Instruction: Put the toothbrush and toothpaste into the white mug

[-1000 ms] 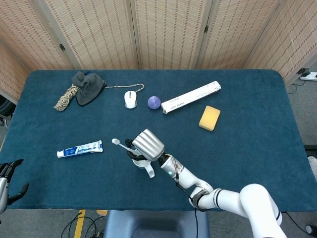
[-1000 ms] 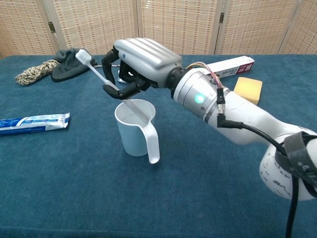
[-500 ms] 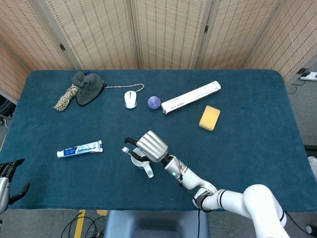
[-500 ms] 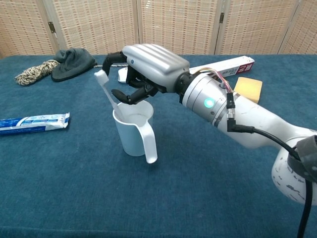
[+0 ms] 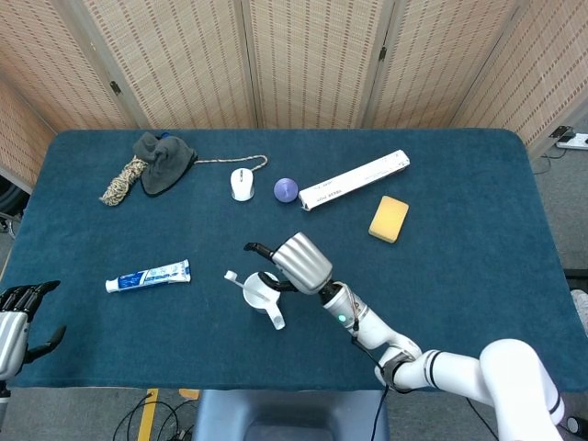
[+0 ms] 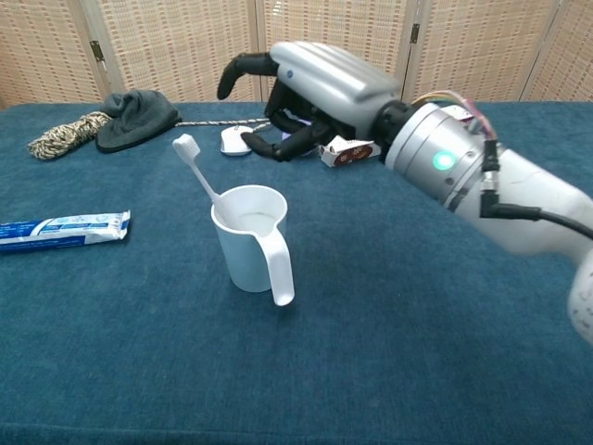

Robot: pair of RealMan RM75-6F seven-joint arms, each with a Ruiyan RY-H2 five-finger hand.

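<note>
One toothbrush [image 6: 196, 170] in white mug [image 6: 248, 237] (leaning) | right hand [image 6: 310, 88] above/behind, fingers spread, empty | toothpaste [image 6: 63, 228] apart

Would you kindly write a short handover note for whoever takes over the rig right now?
Right hand: open, holding nothing, raised behind and above the white mug.
Left hand: at the table's near-left edge, fingers apart, holding nothing.
Toothbrush: standing in the mug, head leaning out to the left.
Toothpaste: lying flat on the blue cloth, left of the mug.
Done: toothbrush is in the mug.
Left: pick up the toothpaste and put it in the mug.
</note>
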